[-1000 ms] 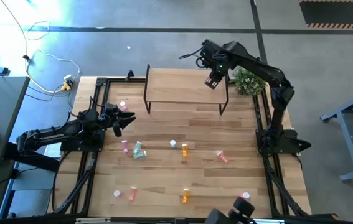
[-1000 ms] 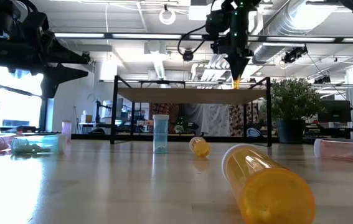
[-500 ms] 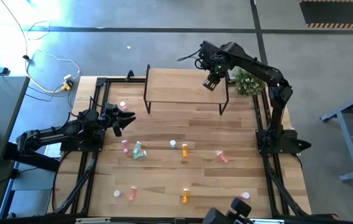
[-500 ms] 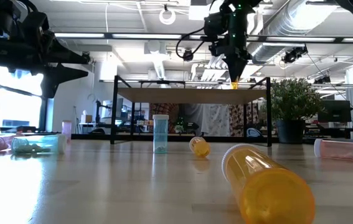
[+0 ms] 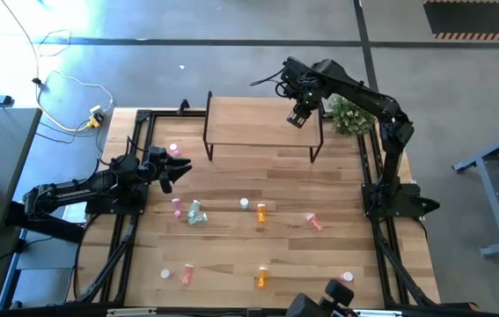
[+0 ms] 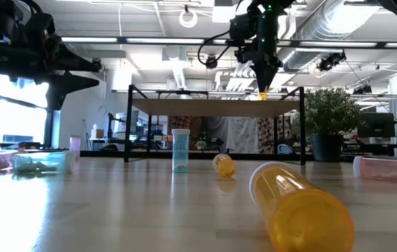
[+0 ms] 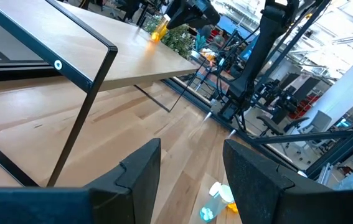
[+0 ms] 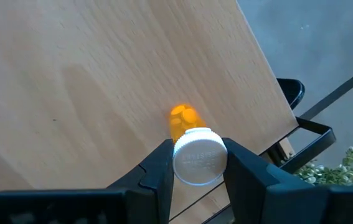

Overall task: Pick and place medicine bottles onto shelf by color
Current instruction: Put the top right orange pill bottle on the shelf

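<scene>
Since the earlier frame we see the right gripper (image 5: 297,119) shift slightly leftward, at the upper right of the high view; the left arm has not moved. The right gripper is closed on an orange bottle (image 8: 184,122), fingers pinching its white cap (image 8: 199,164), bottle upright just over the shelf (image 5: 249,123) near its right end. The left gripper (image 5: 172,169) waits half open and empty at centre left. We judge the bottle light, rigid and smooth, so we grip the cap squarely. Other bottles (image 5: 261,213) lie across the lower table.
</scene>
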`<act>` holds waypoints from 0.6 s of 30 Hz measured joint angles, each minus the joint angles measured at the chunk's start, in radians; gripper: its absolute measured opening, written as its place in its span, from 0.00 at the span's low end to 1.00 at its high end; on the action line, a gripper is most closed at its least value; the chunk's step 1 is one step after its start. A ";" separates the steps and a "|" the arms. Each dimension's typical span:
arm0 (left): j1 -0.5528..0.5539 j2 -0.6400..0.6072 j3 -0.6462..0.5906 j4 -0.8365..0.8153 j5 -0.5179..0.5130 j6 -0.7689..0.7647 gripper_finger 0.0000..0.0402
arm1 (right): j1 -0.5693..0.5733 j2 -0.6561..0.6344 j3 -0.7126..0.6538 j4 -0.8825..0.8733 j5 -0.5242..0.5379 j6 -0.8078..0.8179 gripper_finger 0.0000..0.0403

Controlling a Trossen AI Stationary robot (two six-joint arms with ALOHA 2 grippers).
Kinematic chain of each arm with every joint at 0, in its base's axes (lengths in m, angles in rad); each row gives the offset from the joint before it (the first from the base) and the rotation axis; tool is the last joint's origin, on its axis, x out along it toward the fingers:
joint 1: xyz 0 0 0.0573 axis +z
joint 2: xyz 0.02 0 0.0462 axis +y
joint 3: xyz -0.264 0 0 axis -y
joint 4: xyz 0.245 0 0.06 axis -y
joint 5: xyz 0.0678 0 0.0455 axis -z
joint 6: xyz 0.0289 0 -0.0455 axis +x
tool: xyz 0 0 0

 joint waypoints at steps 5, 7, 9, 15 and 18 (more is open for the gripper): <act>0.000 0.000 0.000 0.000 0.000 0.000 0.41 | 0.000 0.000 0.000 0.001 -0.003 -0.002 0.30; 0.000 0.000 0.000 0.000 0.000 0.000 0.41 | 0.000 0.000 0.000 0.001 -0.003 0.000 0.32; 0.000 0.000 0.000 0.000 0.000 0.000 0.41 | 0.000 0.000 0.000 0.001 -0.003 0.000 0.34; 0.000 0.000 0.000 0.000 0.000 0.000 0.41 | 0.000 0.000 0.000 0.015 -0.003 0.000 0.36; 0.000 0.000 0.000 0.000 0.000 0.000 0.41 | 0.000 0.000 0.000 0.024 -0.003 0.000 0.36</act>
